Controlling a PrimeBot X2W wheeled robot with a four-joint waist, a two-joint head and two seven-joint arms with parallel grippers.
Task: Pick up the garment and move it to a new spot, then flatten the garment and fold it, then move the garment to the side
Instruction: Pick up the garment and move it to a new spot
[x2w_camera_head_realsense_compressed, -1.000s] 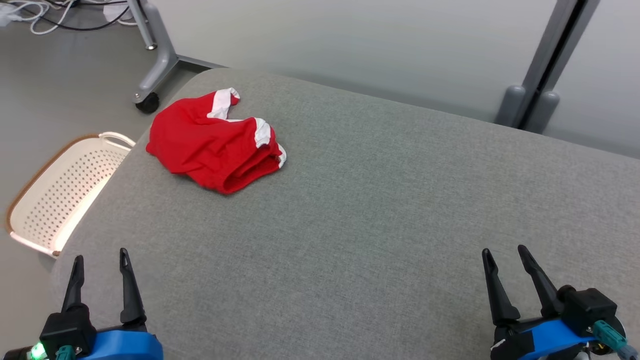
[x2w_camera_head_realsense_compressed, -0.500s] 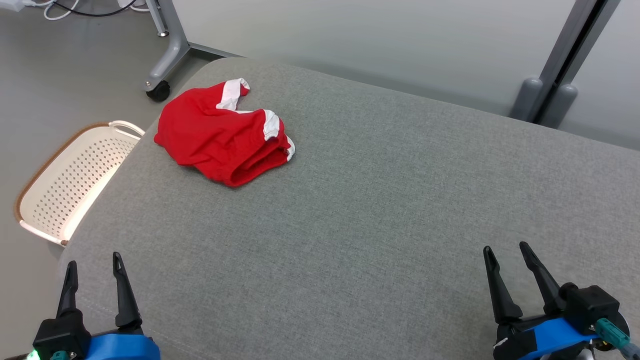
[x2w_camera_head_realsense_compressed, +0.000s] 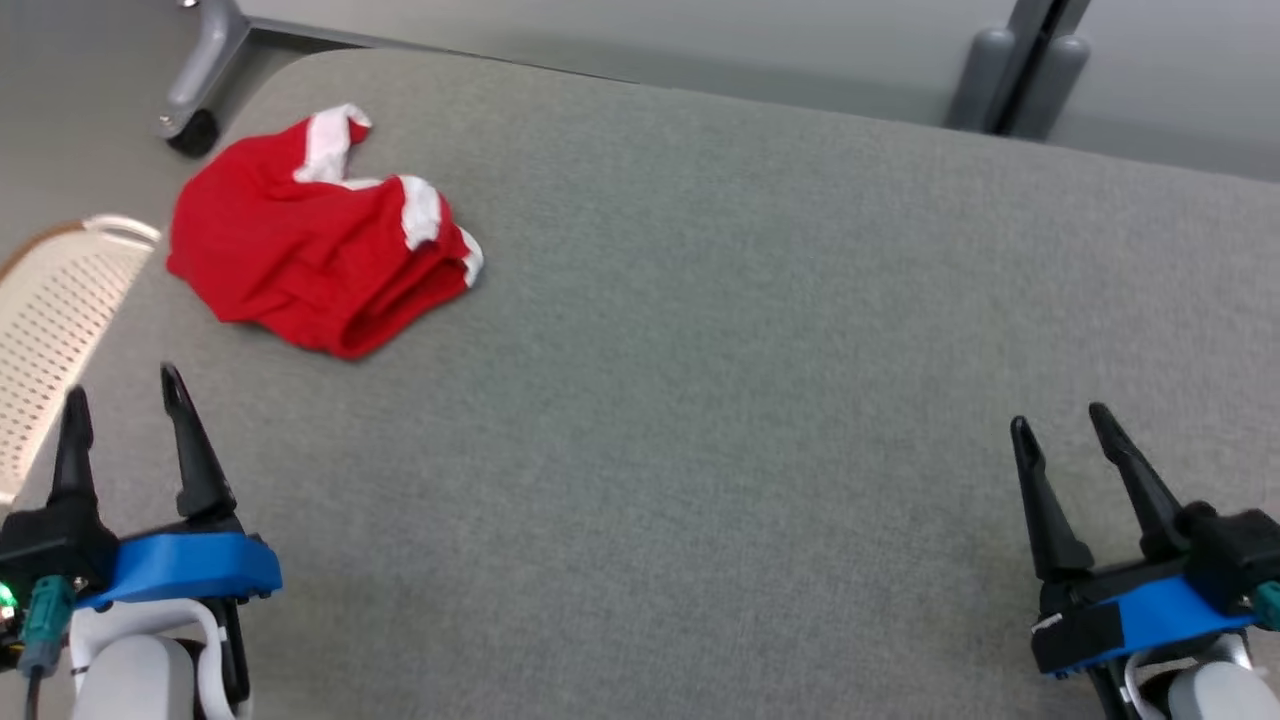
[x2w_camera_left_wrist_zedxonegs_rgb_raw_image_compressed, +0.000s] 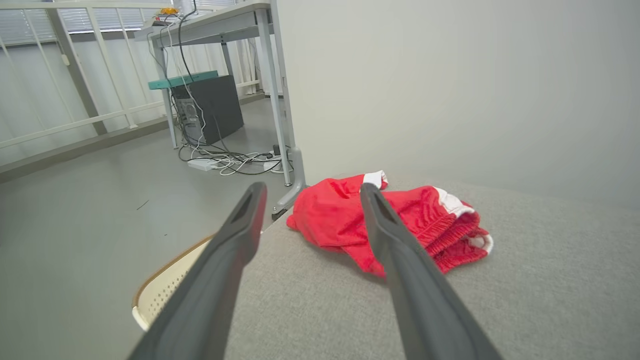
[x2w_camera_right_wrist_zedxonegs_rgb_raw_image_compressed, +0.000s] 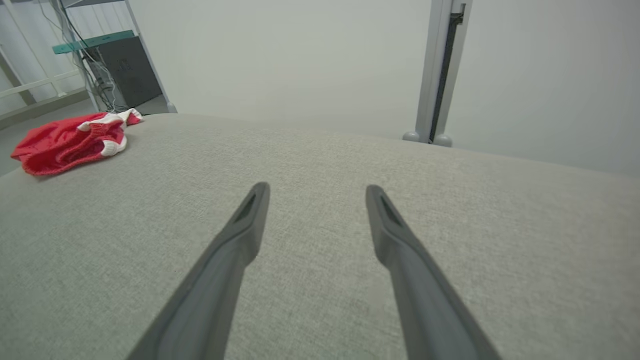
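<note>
Left gripper (x2w_camera_head_realsense_compressed: 121, 385) is hovering over the near left corner of the grey padded surface (x2w_camera_head_realsense_compressed: 700, 350), jaws spread wide with nothing between them. Its fingers are pointing toward the red garment (x2w_camera_head_realsense_compressed: 300, 255), which is lying bunched, white trim showing, at the far left corner of that surface, close to its edge. Being the nearer arm, it is probably lining up for the first pick. Right gripper (x2w_camera_head_realsense_compressed: 1058, 418) is waiting just as wide and empty over the surface's near right corner, likely kept ready for flattening. A white perforated basket (x2w_camera_head_realsense_compressed: 50, 300) is sitting just off the surface's left edge.
</note>
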